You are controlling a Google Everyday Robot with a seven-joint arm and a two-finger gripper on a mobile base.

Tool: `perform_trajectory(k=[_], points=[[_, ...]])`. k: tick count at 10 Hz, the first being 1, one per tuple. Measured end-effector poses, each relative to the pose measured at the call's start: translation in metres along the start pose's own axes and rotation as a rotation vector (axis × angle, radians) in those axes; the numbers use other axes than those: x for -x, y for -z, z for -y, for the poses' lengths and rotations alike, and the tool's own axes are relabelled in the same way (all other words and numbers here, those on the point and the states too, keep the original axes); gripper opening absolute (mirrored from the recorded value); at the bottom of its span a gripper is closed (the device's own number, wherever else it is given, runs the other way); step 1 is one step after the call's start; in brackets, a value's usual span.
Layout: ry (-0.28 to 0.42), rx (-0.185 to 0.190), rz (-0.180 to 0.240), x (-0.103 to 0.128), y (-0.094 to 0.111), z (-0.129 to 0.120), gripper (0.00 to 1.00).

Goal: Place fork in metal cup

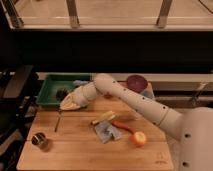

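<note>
1. A dark room with a pale railing along the top lies behind a light wooden counter [85, 152], which carries a green plastic tray [65, 76] at its back left.
2. The gripper [70, 104] of the white arm hangs over the counter's left part, just in front of the tray. Its jaws are pressed together, apparently pinching the upper end of the slim silvery metal fork [58, 121], which slants down to the left with its lower end well above the wood.
3. The small dark shiny metal cup [39, 140] stands near the front left corner, apart from the fork and lower left of it.
4. Risk: the grip sits at one end of the fork, so the fork may swing or slip during the move.
5. Risk: the cup's mouth is narrow. A tilted fork could hit the rim and tip or push the light cup.
6. Risk: a release from too high may bounce the fork out.
7. Writing: none can be read. A tiny mark near the counter's front right edge is illegible.
</note>
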Motion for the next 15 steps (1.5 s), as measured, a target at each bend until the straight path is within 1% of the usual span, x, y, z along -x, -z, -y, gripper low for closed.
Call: perform_trajectory(k=[1, 2, 3, 5, 6, 8, 9, 11, 13, 15], points=[[0.015, 0.000, 0.013, 0.006, -0.004, 0.004, 0.00], [0.033, 0.005, 0.026, 0.016, -0.012, 0.010, 0.00], [0.054, 0.015, 0.036, 0.027, -0.022, 0.015, 0.00], [0.097, 0.029, 0.048, 0.051, -0.033, 0.025, 0.00], [0.126, 0.030, 0.054, 0.065, -0.032, 0.032, 0.00], [0.166, 0.036, 0.067, 0.085, -0.033, 0.038, 0.00], [0.186, 0.045, 0.076, 0.092, -0.036, 0.037, 0.00], [0.197, 0.054, 0.085, 0.097, -0.039, 0.032, 0.00], [0.189, 0.076, 0.103, 0.096, -0.047, 0.016, 0.00], [0.178, 0.082, 0.119, 0.093, -0.051, 0.006, 0.00]])
